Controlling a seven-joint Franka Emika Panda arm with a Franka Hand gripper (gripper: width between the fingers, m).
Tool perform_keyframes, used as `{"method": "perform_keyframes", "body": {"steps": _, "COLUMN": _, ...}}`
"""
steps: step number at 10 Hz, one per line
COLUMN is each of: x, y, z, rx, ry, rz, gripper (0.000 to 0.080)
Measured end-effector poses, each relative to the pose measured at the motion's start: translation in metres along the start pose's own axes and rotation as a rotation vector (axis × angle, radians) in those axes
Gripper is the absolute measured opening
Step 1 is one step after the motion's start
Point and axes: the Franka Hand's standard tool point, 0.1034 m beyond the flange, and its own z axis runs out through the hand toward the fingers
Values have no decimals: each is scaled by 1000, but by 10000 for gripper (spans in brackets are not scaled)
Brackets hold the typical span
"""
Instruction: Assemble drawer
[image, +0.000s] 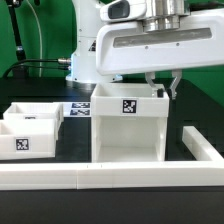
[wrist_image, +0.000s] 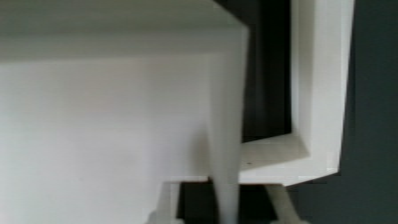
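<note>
The drawer's tall white shell (image: 128, 125) stands upright in the middle of the table, with a square tag on its front upper edge. My gripper (image: 161, 90) comes down on the top of the shell's wall on the exterior view's right. In the wrist view that thin wall (wrist_image: 221, 130) runs edge-on between my fingers (wrist_image: 171, 205), and my gripper (wrist_image: 226, 205) is shut on it. Two shallow white trays (image: 30, 128), each tagged, sit one behind the other at the exterior view's left, apart from the shell.
A long low white border wall (image: 100, 177) runs along the front and turns up the exterior view's right side (image: 205, 148). The marker board (image: 78, 109) lies flat behind the trays. The arm's white base (image: 85, 60) stands at the back.
</note>
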Motion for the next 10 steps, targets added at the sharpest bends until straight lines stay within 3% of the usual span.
{"method": "perform_keyframes", "body": {"steps": 6, "x": 7, "y": -7, "z": 3, "rx": 52, "ry": 23, "rz": 577, "gripper": 48}}
{"method": "perform_keyframes", "body": {"steps": 10, "x": 12, "y": -14, "z": 0, "rx": 81, "ry": 26, "rz": 775, "gripper": 55}}
